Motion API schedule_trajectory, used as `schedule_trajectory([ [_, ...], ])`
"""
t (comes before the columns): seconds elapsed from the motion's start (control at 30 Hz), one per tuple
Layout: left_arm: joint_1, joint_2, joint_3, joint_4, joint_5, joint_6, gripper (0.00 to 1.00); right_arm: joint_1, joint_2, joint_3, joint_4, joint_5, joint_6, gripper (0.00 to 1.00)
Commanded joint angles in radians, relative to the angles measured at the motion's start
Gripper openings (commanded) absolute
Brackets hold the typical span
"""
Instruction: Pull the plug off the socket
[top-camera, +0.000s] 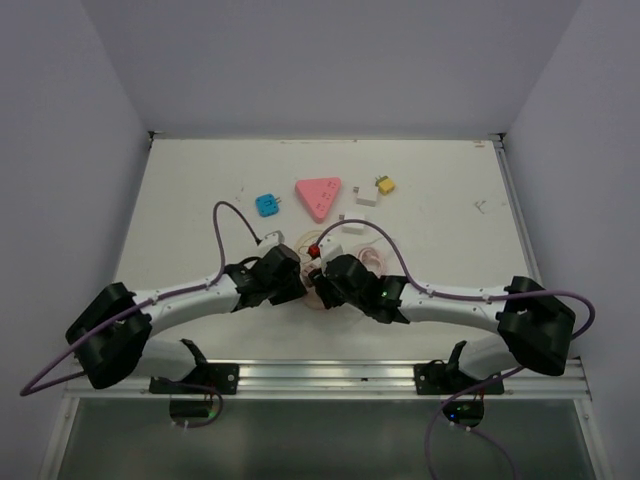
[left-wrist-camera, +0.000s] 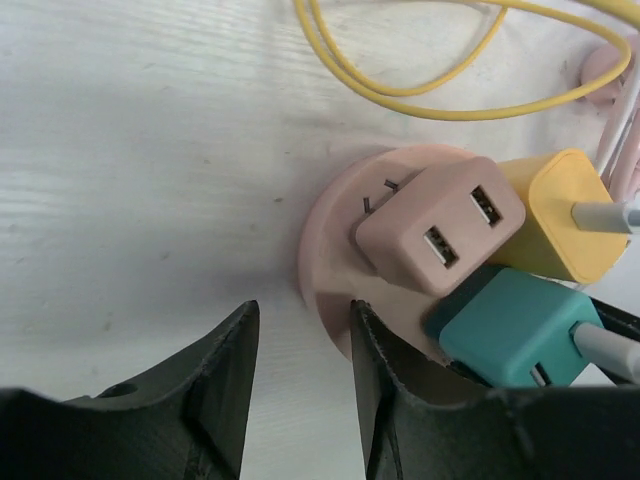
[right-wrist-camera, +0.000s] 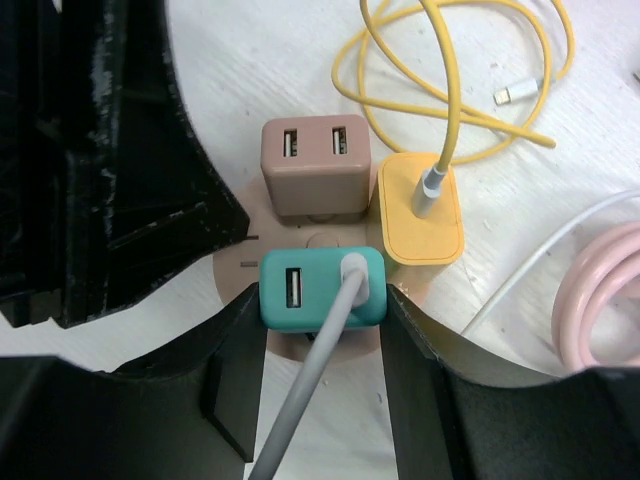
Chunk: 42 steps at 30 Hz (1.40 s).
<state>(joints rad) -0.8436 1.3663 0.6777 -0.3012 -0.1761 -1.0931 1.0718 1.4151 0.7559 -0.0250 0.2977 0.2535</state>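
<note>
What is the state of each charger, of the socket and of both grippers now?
teal charger, plugged in, white cable attached
yellow charger, plugged in, yellow cable attached
pink charger, plugged in, both ports empty
socket, three chargers in it
left gripper, open, holding nothing
right gripper, shut on teal charger

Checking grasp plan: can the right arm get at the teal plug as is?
Likely yes: jaws of the right gripper stand either side of the teal plug, only its own white cable between them.
</note>
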Motion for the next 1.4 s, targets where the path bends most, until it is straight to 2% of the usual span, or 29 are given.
schedule_trajectory([
  [0.0, -0.009, -0.093, -0.073, -0.156, -0.102, -0.056, 0.45, -0.004, -0.018, 0.011, 0.297, 0.098, 0.101, 0.00],
  [0.37, -0.006, -0.318, -0.257, 0.013, -0.088, -0.283, 0.51, -0.003, 0.065, 0.011, 0.287, 0.083, 0.150, 0.00],
  [0.6, -0.005, -0.397, -0.334, 0.132, -0.112, -0.361, 0.64, -0.003, 0.137, 0.063, 0.214, 0.032, 0.159, 0.00],
  [0.8, 0.017, -0.332, -0.398, 0.289, -0.073, -0.381, 0.62, -0.003, 0.163, 0.074, 0.192, 0.017, 0.165, 0.00],
  [0.87, 0.026, -0.306, -0.409, 0.396, -0.062, -0.369, 0.59, -0.001, 0.166, 0.077, 0.183, 0.015, 0.170, 0.00],
  [1.03, 0.031, -0.283, -0.443, 0.505, -0.066, -0.386, 0.56, -0.001, 0.177, 0.083, 0.169, 0.014, 0.176, 0.00],
  [1.17, 0.034, -0.257, -0.449, 0.519, -0.074, -0.402, 0.50, -0.001, 0.189, 0.088, 0.171, 0.001, 0.184, 0.00],
  [1.3, 0.035, -0.279, -0.500, 0.616, -0.066, -0.406, 0.50, -0.001, 0.203, 0.092, 0.166, -0.011, 0.188, 0.00],
  [1.37, 0.035, -0.317, -0.529, 0.677, -0.074, -0.410, 0.53, -0.001, 0.203, 0.092, 0.166, -0.011, 0.193, 0.00],
])
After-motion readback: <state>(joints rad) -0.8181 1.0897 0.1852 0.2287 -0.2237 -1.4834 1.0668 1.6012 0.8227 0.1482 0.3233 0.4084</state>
